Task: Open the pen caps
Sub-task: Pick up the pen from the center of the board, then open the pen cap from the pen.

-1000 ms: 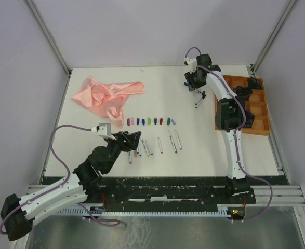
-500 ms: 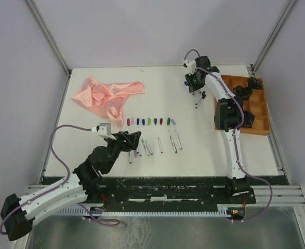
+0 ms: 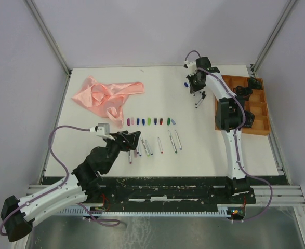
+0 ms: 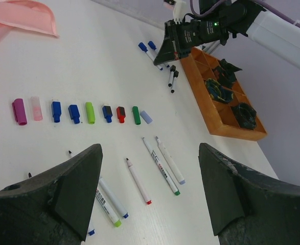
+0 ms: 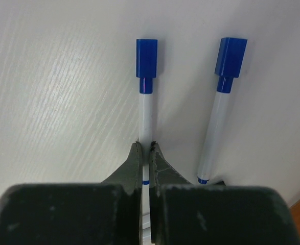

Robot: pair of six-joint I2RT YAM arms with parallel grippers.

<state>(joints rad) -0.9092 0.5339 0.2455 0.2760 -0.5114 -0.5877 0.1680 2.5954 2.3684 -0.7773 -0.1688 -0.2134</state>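
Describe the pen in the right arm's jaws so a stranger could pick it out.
Start at the orange tray on the table's right side; capped pens lie left of its far end. Take the white pen with a blue cap whose barrel the right gripper holds, jaws shut; its blue-capped twin lies free beside it.

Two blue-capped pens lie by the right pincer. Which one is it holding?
The left pen in the wrist view: the right pincer pinches its white barrel. The other pen lies free alongside.

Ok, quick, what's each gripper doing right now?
Left gripper: open, holding nothing.
Right gripper: shut on the barrel of a blue-capped pen.
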